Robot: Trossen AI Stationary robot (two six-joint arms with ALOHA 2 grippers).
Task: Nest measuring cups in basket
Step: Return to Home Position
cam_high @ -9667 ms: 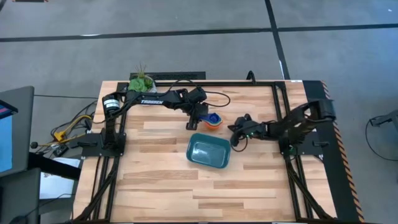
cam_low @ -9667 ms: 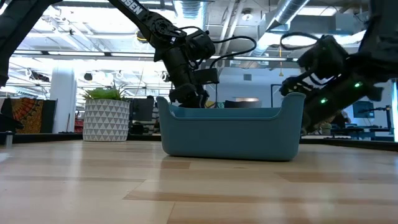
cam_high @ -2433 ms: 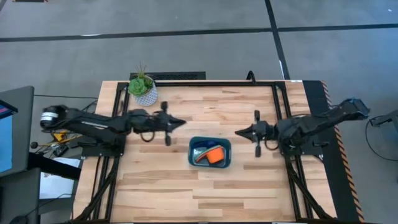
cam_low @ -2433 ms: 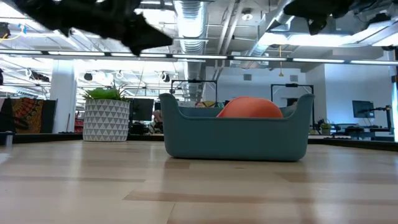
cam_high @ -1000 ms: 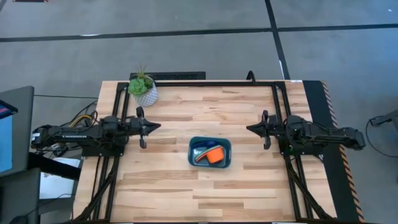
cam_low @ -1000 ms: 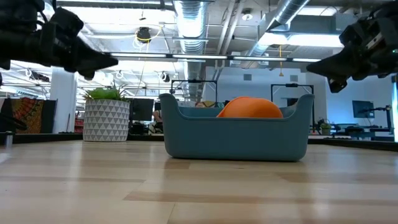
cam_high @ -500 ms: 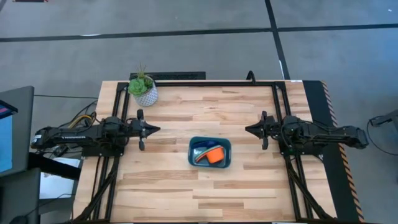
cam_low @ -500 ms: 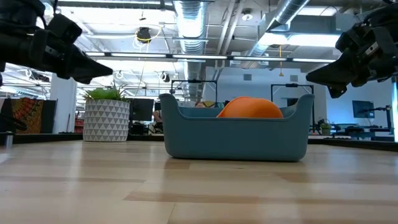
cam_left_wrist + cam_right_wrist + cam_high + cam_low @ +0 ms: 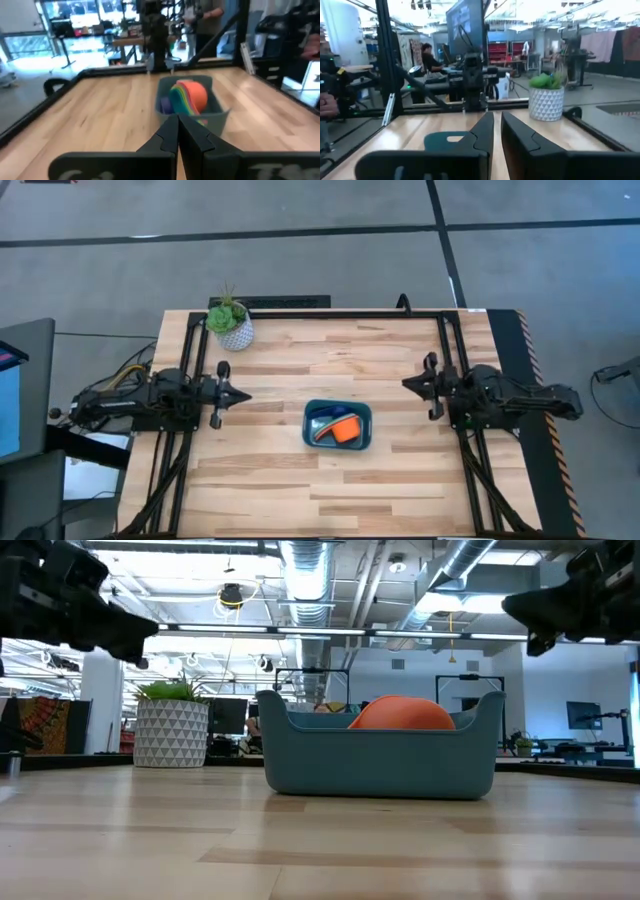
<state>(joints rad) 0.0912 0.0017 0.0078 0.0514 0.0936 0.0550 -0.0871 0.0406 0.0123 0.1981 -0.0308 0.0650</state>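
Table [image 9: 300,480] flanks: left claw [image 9: 241,395], right claw [image 9: 407,384], horizontal.

You've got grey floor [image 9: 300,270] w/ dark seams all round the wood table [image 9: 300,470]. Past the right gripper [image 9: 497,116]: big monitor [image 9: 465,22], red shelving [image 9: 499,50], a seated person [image 9: 427,54]. Past the left gripper [image 9: 178,119]: bright windows [image 9: 70,20], prob. a desk [image 9: 130,45]. Above both: ducts [image 9: 300,560], strip lights [image 9: 330,632].

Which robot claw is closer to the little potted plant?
Left. The left gripper lies near the potted plant; the right gripper is far off, past the basket.
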